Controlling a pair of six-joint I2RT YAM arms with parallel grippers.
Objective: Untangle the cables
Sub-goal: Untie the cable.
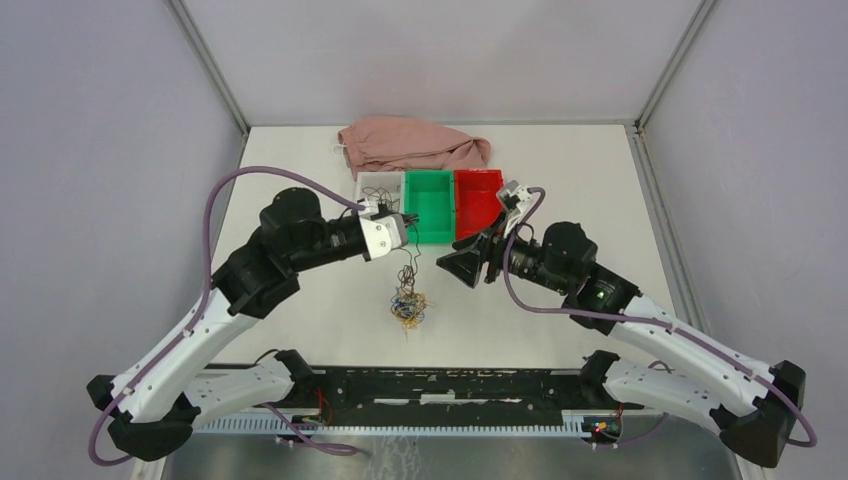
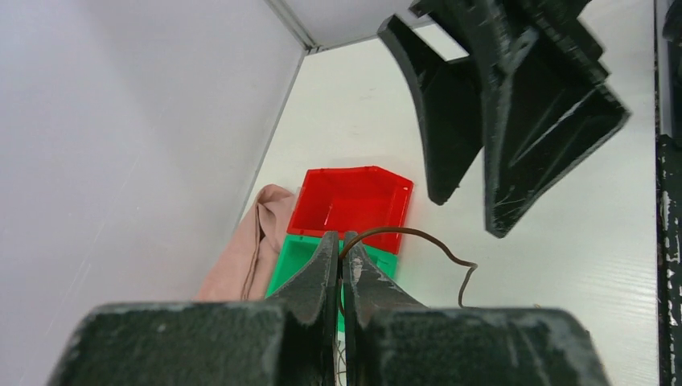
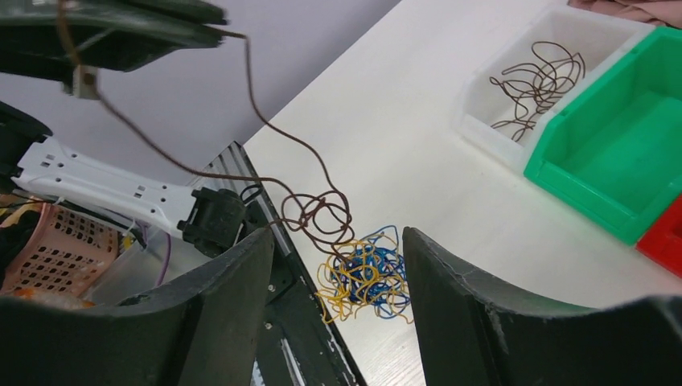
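The cables lie as a small bundle (image 1: 408, 305) of yellow, blue and dark brown wires on the table between the arms; the right wrist view shows it (image 3: 366, 273) between my open fingers. My left gripper (image 1: 410, 218) is shut on one dark brown wire (image 2: 434, 241) and holds it up above the bundle. The wire (image 3: 265, 121) runs from the raised left gripper (image 3: 217, 32) down to loops at the bundle's top. My right gripper (image 1: 455, 262) is open and empty, above and to the right of the bundle.
A white bin (image 1: 378, 186) holds several brown wires (image 3: 535, 76). A green bin (image 1: 428, 205) and a red bin (image 1: 478, 200) stand next to it, both empty. A pink cloth (image 1: 410, 145) lies behind the bins. A black rail (image 1: 450, 385) runs along the near edge.
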